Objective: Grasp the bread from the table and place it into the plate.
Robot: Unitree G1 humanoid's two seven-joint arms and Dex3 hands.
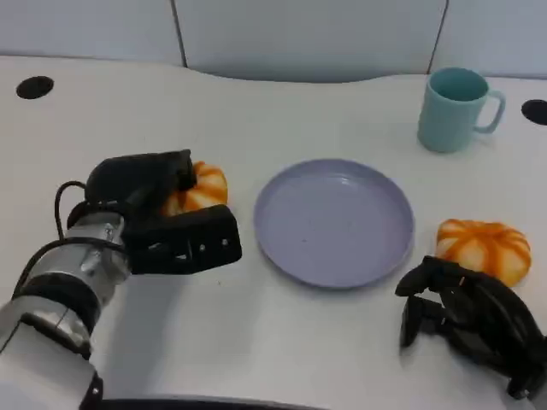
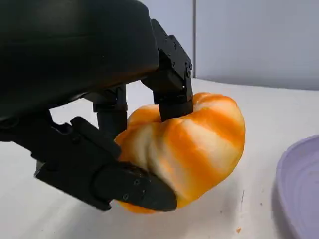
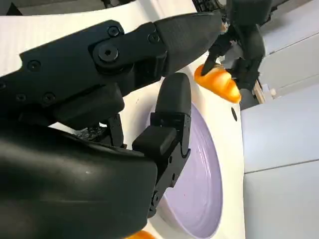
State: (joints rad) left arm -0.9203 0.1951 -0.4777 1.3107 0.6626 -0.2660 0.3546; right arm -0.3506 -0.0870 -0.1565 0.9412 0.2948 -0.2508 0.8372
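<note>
An orange-and-white striped bread (image 1: 203, 186) lies on the white table just left of the lilac plate (image 1: 333, 224). My left hand (image 1: 162, 213) grips it, fingers over its top and thumb along its near side. In the left wrist view the bread (image 2: 199, 144) sits between the fingers (image 2: 172, 92) and the thumb, its underside close to the table, with the plate's rim (image 2: 299, 189) beside it. My right hand (image 1: 470, 320) hovers at the plate's near right and holds nothing, its fingers apart. The right wrist view looks across the plate (image 3: 199, 184) to the gripped bread (image 3: 218, 82).
A second striped bread (image 1: 483, 248) lies right of the plate, just beyond my right hand. A pale teal mug (image 1: 455, 109) stands at the back right. Two dark round holes (image 1: 34, 87) (image 1: 536, 111) mark the table's far corners.
</note>
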